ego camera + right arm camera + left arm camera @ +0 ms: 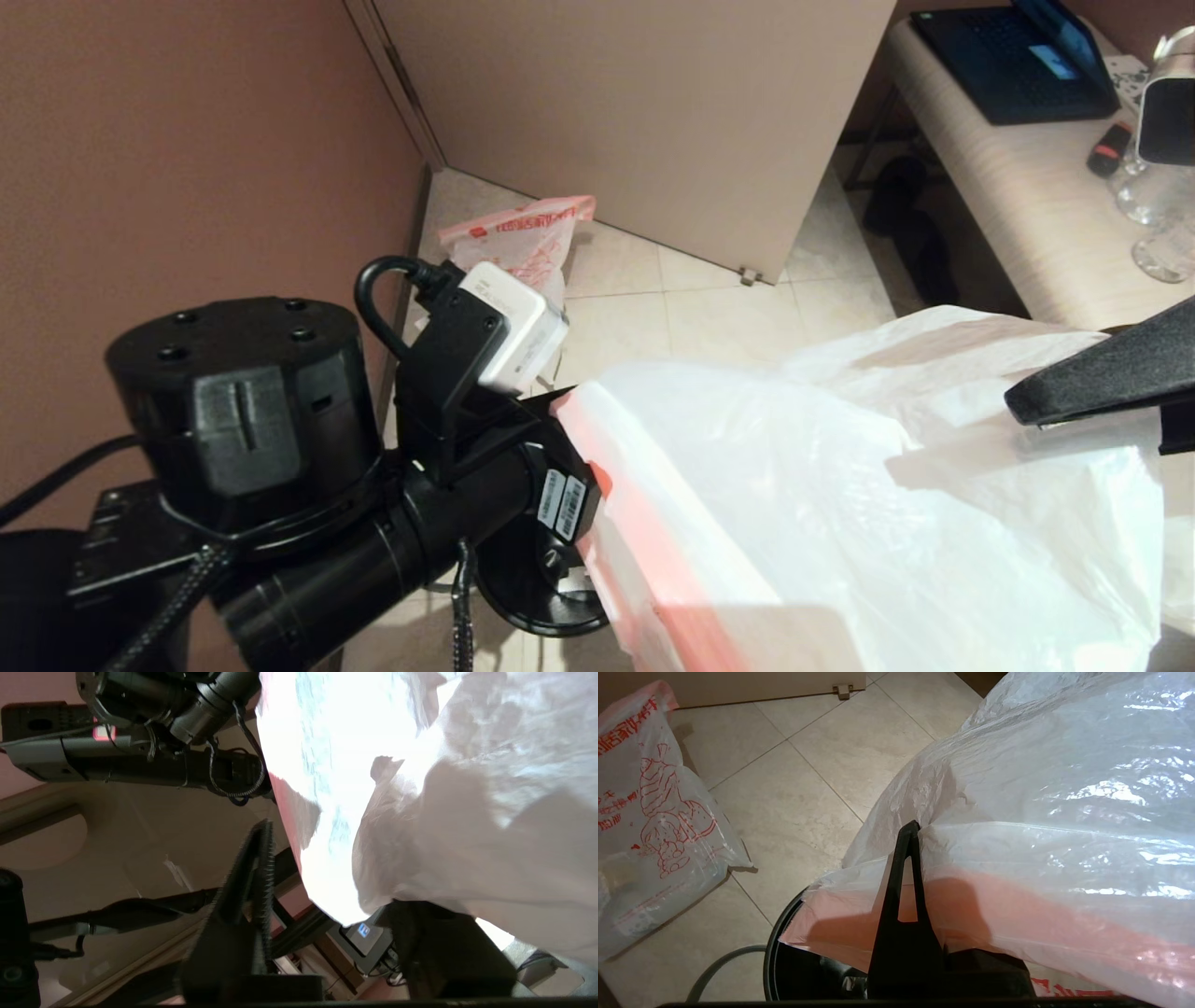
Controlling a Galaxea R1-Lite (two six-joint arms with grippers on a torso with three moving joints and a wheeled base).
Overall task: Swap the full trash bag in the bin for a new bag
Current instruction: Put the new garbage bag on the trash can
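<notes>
At frame centre, the left gripper (911, 833) clamps its jaws on the new bag (840, 504), pink mouth over the bin (784, 970); the right gripper (327, 868) seems apart outside it, letting it go. The full trash bag (523, 238) sits upper left on the floor.

Thin crinkly glossy plastic new bag (1064, 812); glossy black plastic bin (784, 961); smooth matt floor tiles (794, 788).

i count two bags in front of me — one new bag (840, 504), crinkly and pale with a pink band, and one full trash bag (523, 245) with red print. one bin (784, 961), black. of my own pincers, two — the left gripper (908, 858) and the right gripper (1092, 378). off on the bench: one laptop (1018, 56).
</notes>
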